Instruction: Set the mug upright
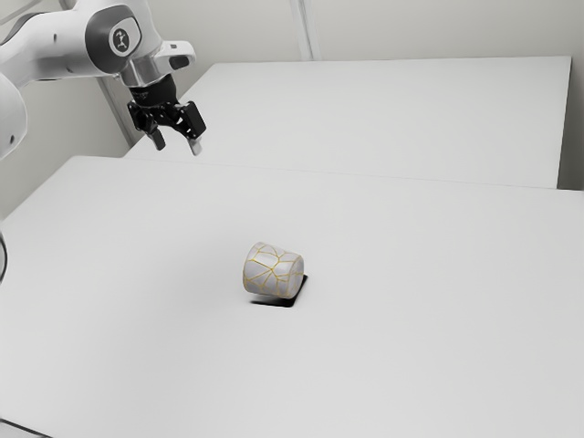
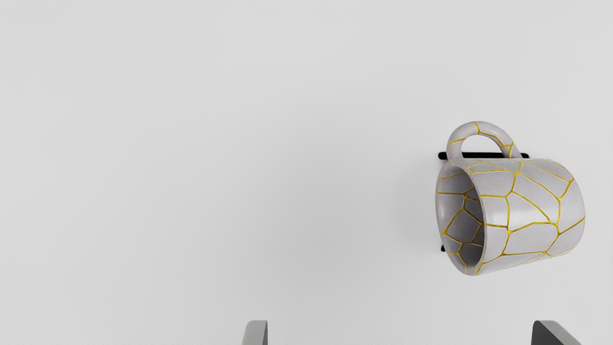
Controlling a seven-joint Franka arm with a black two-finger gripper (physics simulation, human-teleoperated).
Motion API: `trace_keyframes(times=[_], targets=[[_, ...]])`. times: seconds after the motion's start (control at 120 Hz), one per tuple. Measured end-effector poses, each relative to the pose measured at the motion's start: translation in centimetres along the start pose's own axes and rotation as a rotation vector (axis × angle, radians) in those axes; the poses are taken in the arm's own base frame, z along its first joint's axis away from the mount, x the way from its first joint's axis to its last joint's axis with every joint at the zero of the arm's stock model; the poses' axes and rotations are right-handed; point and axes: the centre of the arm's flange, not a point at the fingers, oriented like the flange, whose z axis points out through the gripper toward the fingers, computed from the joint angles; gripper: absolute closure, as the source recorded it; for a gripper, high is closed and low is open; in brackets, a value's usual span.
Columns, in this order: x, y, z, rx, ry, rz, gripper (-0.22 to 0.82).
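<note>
High over the table, toward the exterior view's upper left, the gripper hangs open, well above and apart from the mug. White with gold crack lines, the mug lies on its side on a thin black flat object. In the wrist view the gripper has its two fingertips far apart with nothing between them. There the mug shows its open mouth and its handle, and part of the black flat object appears through the handle loop.
The mug rests around the middle of a broad white table. Behind it, in the exterior view, stands another white surface, with pale walls beyond. A dark thin cable lies at the exterior view's lower left corner.
</note>
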Motion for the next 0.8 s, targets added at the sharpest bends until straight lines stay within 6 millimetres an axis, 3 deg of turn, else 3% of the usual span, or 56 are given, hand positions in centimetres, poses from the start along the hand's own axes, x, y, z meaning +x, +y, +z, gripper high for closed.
trace_keyframes(times=[0.25, 0.433, 0.592, 0.8], targets=[[-0.1, 0.2, -0.1, -0.002, -0.002, -0.008, 0.00], [-0.5, 0.7, 1.5, -0.098, -0.015, -0.022, 0.00], [-2.6, -0.1, 4.8, -0.356, -0.036, -0.083, 0.00], [-5.4, -2.8, 13.0, -0.741, -0.062, -0.188, 0.00]])
